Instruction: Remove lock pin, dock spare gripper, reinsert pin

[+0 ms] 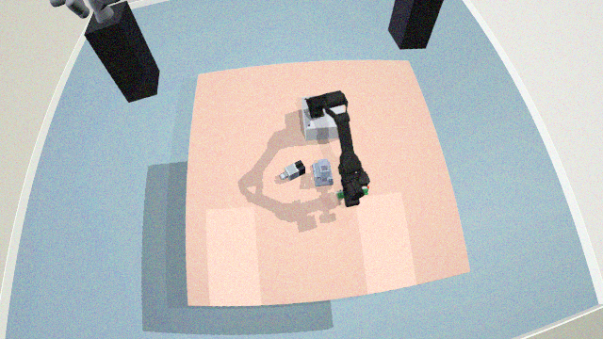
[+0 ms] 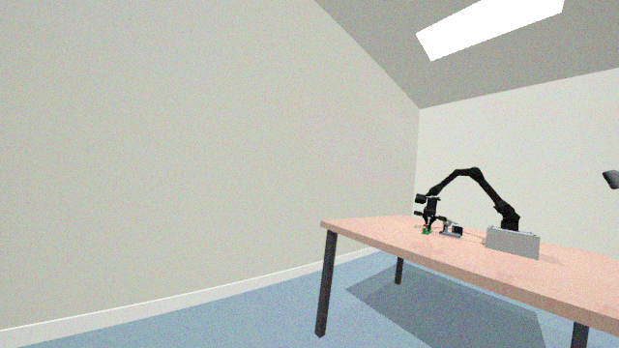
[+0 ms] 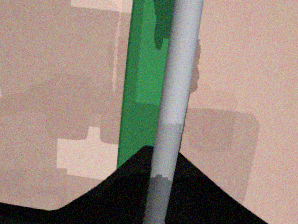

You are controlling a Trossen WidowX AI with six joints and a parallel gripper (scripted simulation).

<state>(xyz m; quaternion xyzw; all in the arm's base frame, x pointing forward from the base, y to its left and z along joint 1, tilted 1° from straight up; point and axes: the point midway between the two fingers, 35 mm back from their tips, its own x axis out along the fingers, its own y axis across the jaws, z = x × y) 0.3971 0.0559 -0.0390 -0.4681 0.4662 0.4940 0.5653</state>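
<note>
My gripper (image 3: pixel 157 156) (image 2: pixel 428 227) is shut on the lock pin (image 3: pixel 181 75), a smooth grey rod that crosses the wrist view nearly upright. The pin is out of the mount (image 1: pixel 322 173) (image 2: pixel 451 234), a blue-grey block with a raised socket, left of the gripper in the top view. The fingertips are low over a green piece (image 3: pixel 145 85) (image 1: pixel 340 194) (image 2: pixel 426 232); whether pin and green piece touch is unclear. The spare gripper (image 1: pixel 293 170) (image 2: pixel 457 231), pale with a black end, lies left of the mount. The arm hides the fingertips in the top view.
A light grey box (image 1: pixel 320 132) (image 2: pixel 512 243) stands by the arm's base. The wooden table (image 1: pixel 306 264) (image 2: pixel 387 237) carries everything. Black pedestals (image 1: pixel 123 56) (image 1: pixel 415 25) stand beyond the table.
</note>
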